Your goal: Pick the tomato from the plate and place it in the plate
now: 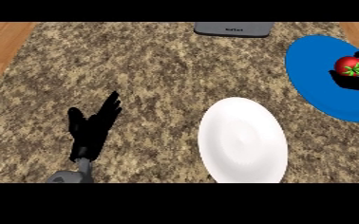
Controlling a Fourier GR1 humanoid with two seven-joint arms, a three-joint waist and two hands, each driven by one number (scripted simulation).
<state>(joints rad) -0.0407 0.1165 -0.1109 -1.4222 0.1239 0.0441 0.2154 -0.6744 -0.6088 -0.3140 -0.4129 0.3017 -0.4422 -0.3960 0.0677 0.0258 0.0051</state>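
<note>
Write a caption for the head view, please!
Right hand's fingers by tomato at blue plate, grip unclear; white plate waits; left hand rests open.

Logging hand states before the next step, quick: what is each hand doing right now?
Left hand: open, fingers straight, resting at lower left, holding nothing.
Right hand: only dark fingers show at the right edge, by the tomato at the blue plate; cannot tell if they are holding it.

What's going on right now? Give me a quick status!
Left hand open, resting low left. Right hand only partly visible. Tomato by right hand's fingers at blue plate, far right; can't tell if held. White plate bare; nothing between them.
</note>
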